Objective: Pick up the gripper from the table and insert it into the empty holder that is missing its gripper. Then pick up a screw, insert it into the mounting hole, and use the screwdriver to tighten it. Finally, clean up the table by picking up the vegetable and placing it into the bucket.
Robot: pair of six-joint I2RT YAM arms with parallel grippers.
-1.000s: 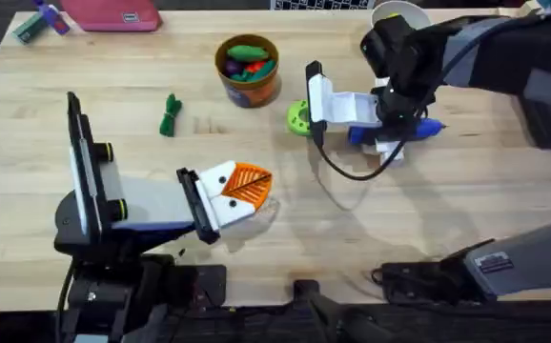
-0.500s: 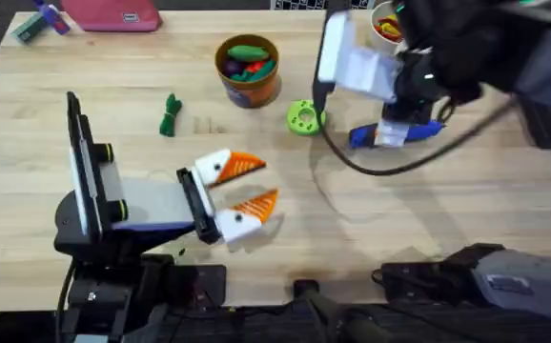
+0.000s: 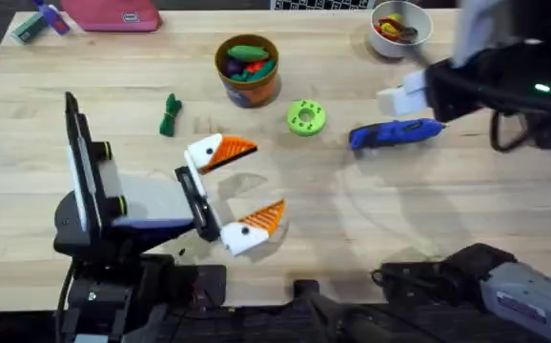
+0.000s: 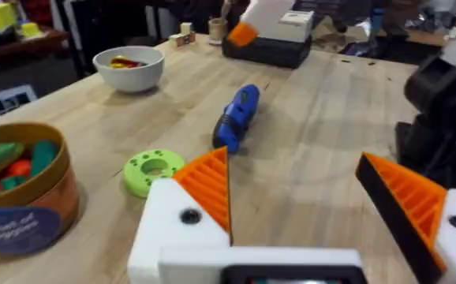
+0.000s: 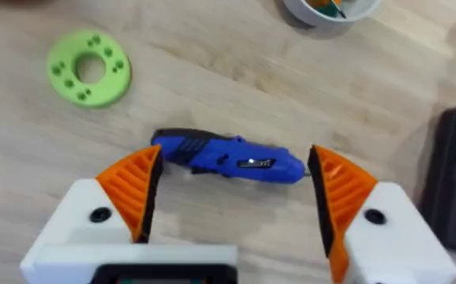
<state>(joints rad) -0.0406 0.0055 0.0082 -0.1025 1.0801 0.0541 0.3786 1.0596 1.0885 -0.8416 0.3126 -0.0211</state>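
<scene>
The wooden table [image 3: 85,105] holds the bucket [image 3: 248,69] at the far middle. The left gripper [image 3: 237,186] rests near-left, fingers spread wide, empty. The right gripper [image 5: 232,197] hovers over the screwdriver [image 3: 395,133], fingers apart, not touching it. A green disc [image 3: 305,118] lies left of the screwdriver. The vegetable [image 3: 169,115] lies left of the bucket.

You won't find much to read here: the bucket [image 4: 19,197] carries a blue label with pale lettering too blurred to make out, and the screwdriver [image 5: 228,158] has a small mark on its blue body that you can't read either.
</scene>
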